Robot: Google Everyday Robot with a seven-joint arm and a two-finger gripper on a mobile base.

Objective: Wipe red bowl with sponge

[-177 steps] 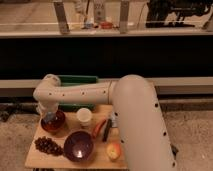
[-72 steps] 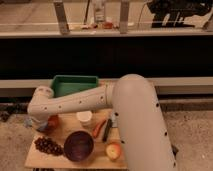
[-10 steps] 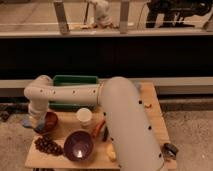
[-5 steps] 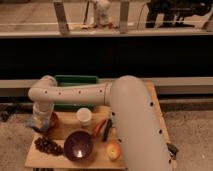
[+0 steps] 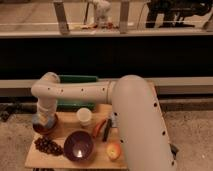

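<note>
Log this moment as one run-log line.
phase: wiping | gripper: down in red bowl, table's left edge | sponge: not visible | purple bowl: untouched

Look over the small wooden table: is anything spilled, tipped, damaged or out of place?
Nothing stands out. The red bowl, white cup, purple bowl, grapes and apple all sit upright on the table, with no spill showing. The gripper is down over the red bowl at the table's left end.
</note>
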